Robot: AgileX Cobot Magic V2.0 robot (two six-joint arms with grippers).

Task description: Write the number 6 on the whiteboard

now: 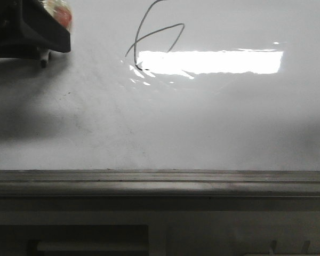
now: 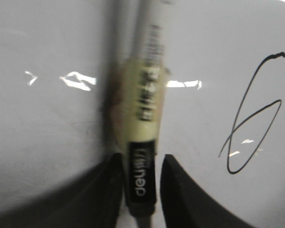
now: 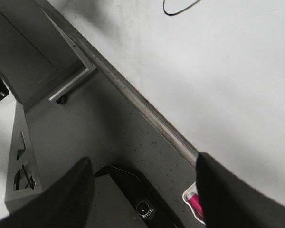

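The whiteboard (image 1: pixel 202 122) fills most of the front view. The number 6 (image 1: pixel 149 37), a thin dark stroke with a loop, sits at its top middle, just above a bright glare. It also shows in the left wrist view (image 2: pixel 251 123), and the end of its loop in the right wrist view (image 3: pixel 180 8). My left gripper (image 2: pixel 141 159) is shut on a marker (image 2: pixel 145 109) with a cream and black barrel, to the left of the 6; its tip shows just below the gripper in the front view. The left arm (image 1: pixel 32 26) is at the board's top left. My right gripper (image 3: pixel 145 190) is open and empty, off the board past its rail.
A grey metal rail (image 1: pixel 160 181) runs along the board's lower edge and shows in the right wrist view (image 3: pixel 133 99). Under the right gripper lie a black device (image 3: pixel 142 206) and a pink object in a white holder (image 3: pixel 195 203) on a grey surface.
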